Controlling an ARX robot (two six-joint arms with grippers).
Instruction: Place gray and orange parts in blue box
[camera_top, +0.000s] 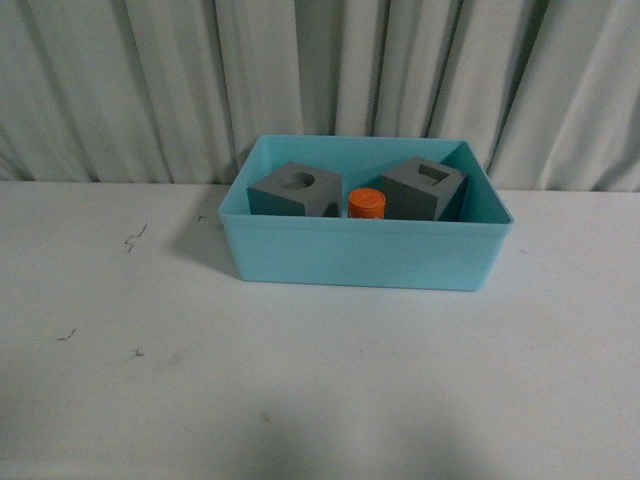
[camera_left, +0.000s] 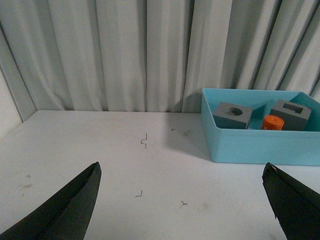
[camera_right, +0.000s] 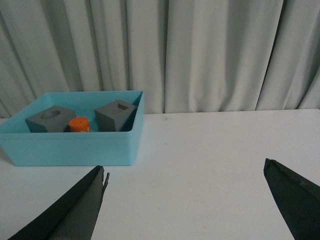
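I see all three parts sitting inside the blue box (camera_top: 365, 262). The gray cube with the round hole (camera_top: 296, 190) is at the box's left side. The gray cube with the square hole (camera_top: 426, 188) is at the box's right side, tipped a bit. The orange cylinder (camera_top: 367, 204) stands between them. So I think the job looks done, and my step now is just to keep clear and rest.

To do that well, I want to keep both arms away from the box so I do not bump it or knock a cube. Any move should be slow and away from the box, not over it.

In the front view I see no arm at all. My left claw (camera_left: 182, 200) is wide open and holds nothing. It hangs over the bare white worktop (camera_top: 300, 380), with the box well off to one side. My right claw (camera_right: 185, 200) is wide open too, with nothing in it. It also sits back from the box, over the worktop.
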